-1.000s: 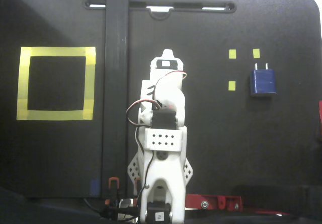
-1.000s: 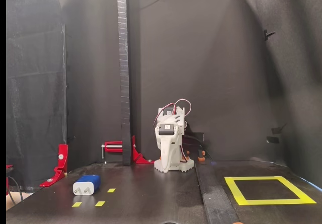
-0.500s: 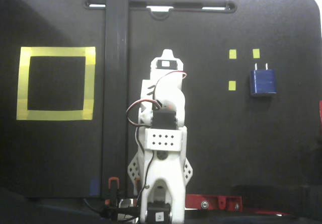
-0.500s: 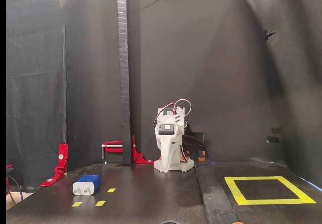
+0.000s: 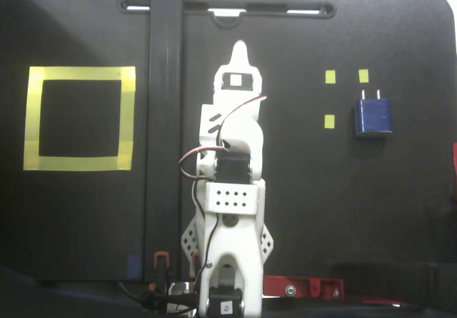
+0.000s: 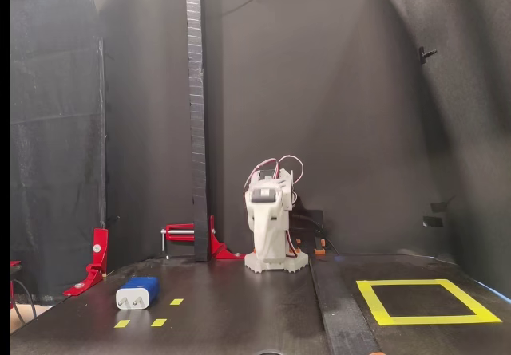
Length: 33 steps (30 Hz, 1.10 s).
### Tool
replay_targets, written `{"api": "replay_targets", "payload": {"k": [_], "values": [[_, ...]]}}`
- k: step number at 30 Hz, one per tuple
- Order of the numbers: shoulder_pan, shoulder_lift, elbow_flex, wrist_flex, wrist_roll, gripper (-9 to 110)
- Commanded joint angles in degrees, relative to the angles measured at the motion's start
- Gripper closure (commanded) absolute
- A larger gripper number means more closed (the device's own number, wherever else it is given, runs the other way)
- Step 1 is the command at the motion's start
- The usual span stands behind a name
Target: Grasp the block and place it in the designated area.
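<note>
- Wide black matte table top [image 5: 343, 211], rounded at the corners, filling the top-down fixed view; same dark surface [image 6: 231, 315] underfoot in the low front fixed view.
- White five-joint arm [image 5: 230, 189] with red and black wires, folded over its base at centre; front view shows it [image 6: 271, 227] bunched low. Stretched a touch further up the picture than half a second ago, tip now higher.
- Flat black strip on the table just left of the arm from above; tall black upright post standing left of the arm in the front view [image 6: 196, 116].
- Large square frame of wide yellow tape [image 5: 78, 162] with black inside, far left from above, far right from the front [image 6: 427, 319]; unchanged, empty.
- Red metal clamps [image 6: 192, 239] by the post foot, one more [image 6: 94, 261] at left.
- Small dark blue rounded boxy block [image 5: 374, 116], two silvery prongs pointing up the picture, lying on the table at right, well apart from the arm; front view has it [image 6: 137, 293] low left, pale end toward camera. No shift since before.
- White pointed gripper [image 5: 239, 48] at the arm's tip, nothing in it; cannot tell fingers apart or together.
- Tiny yellow tape squares [image 5: 330, 76] just beside the block.
</note>
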Motion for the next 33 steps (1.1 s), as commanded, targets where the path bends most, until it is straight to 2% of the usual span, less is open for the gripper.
{"api": "replay_targets", "payload": {"k": [1,14,33], "values": [[0.18,0.35,0.35,-4.66,0.09,101],[0.18,0.35,0.35,-25.14,0.09,101],[2.29,0.35,0.35,-22.24,0.09,101]]}}
